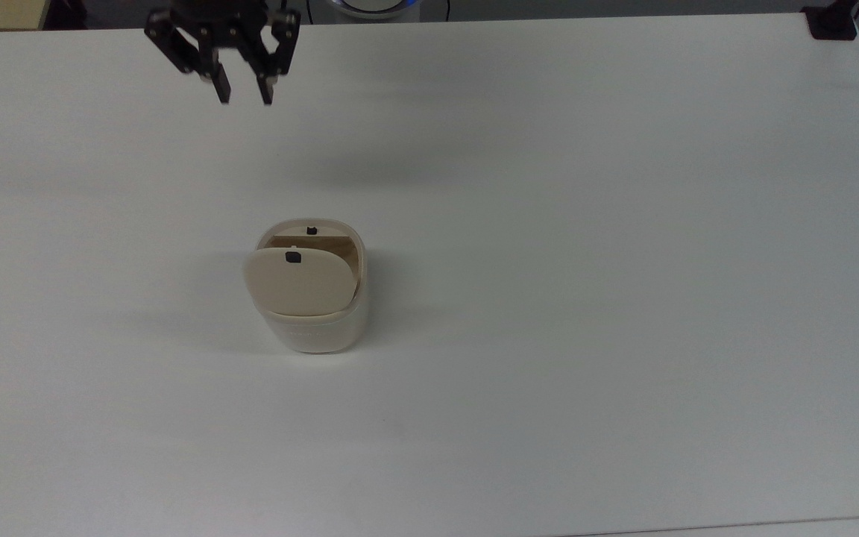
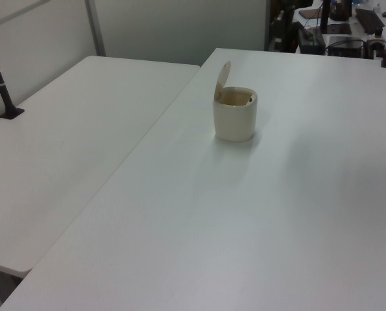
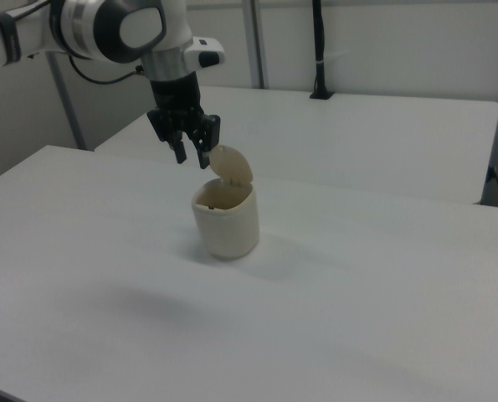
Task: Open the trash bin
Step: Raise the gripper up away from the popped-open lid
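The cream-beige trash bin (image 1: 318, 328) (image 2: 235, 120) (image 3: 225, 224) stands on the white table with its tan lid (image 1: 299, 282) (image 2: 223, 73) (image 3: 232, 163) swung up. The brown inside shows at the far rim, where a small black button (image 1: 312, 230) sits. My gripper (image 1: 244, 97) (image 3: 192, 159) hangs high above the table, off toward the top view's upper left of the bin. It is open and holds nothing. In the right view it hovers just left of the raised lid.
The white table (image 1: 586, 261) spreads wide on all sides of the bin. A second white table (image 2: 56, 149) stands beside it in the left view. A black post base (image 1: 832, 22) sits at the far right corner in the top view.
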Robot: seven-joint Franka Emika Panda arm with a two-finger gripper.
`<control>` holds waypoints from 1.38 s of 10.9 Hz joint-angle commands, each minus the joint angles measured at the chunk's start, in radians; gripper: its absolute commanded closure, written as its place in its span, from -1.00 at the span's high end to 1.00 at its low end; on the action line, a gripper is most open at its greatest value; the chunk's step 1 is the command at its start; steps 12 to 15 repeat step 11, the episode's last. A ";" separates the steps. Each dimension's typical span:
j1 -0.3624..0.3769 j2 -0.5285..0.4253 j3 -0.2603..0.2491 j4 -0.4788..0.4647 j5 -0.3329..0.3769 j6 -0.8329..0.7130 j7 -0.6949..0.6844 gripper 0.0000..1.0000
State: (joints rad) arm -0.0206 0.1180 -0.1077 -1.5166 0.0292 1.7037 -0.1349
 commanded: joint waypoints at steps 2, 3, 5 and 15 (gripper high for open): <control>-0.002 -0.057 -0.003 -0.027 -0.003 -0.065 -0.003 1.00; -0.018 -0.060 -0.007 -0.028 0.001 -0.065 -0.003 1.00; -0.022 -0.060 -0.009 -0.027 0.018 -0.065 -0.003 1.00; -0.042 -0.070 -0.019 -0.022 0.061 -0.082 -0.002 1.00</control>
